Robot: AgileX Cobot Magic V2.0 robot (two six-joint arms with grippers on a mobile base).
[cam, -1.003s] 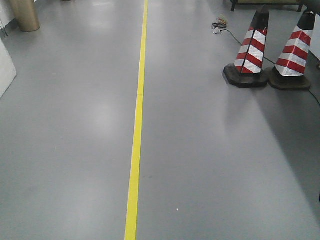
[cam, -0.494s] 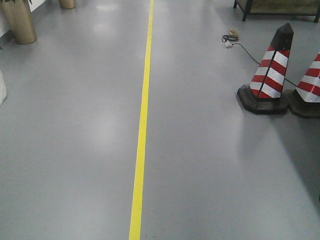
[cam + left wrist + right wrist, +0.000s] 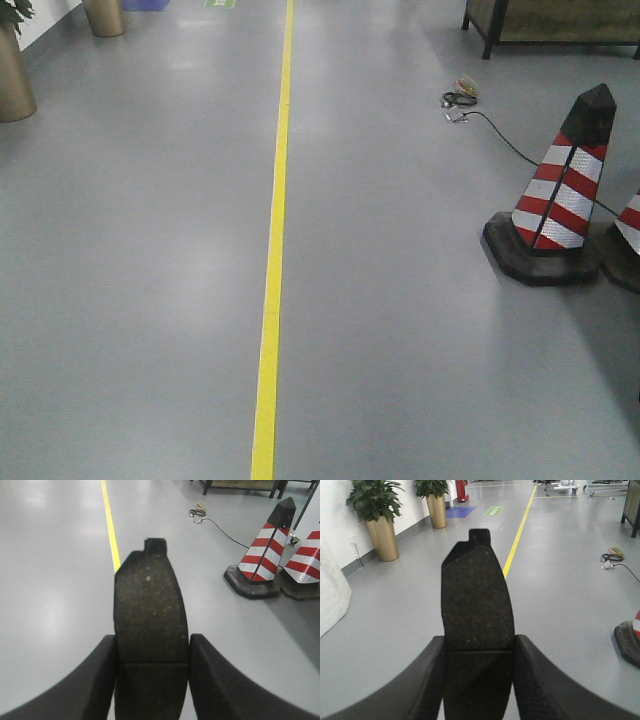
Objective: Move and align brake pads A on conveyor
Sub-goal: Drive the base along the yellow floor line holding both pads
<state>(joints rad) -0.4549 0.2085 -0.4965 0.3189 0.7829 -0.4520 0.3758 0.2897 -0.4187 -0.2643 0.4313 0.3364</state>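
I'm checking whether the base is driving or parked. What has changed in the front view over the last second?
The view has shifted: the striped cone slid right and down, its twin now cut by the edge. The coiled cable and bench legs moved down and the gold planter at left moved down too. The yellow floor line stays roughly centered. No earlier wrist pictures to compare.

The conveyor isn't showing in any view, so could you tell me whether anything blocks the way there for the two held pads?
It cannot be judged. Each gripper, left and right, clamps a brake pad; ahead is floor with cones to the right.
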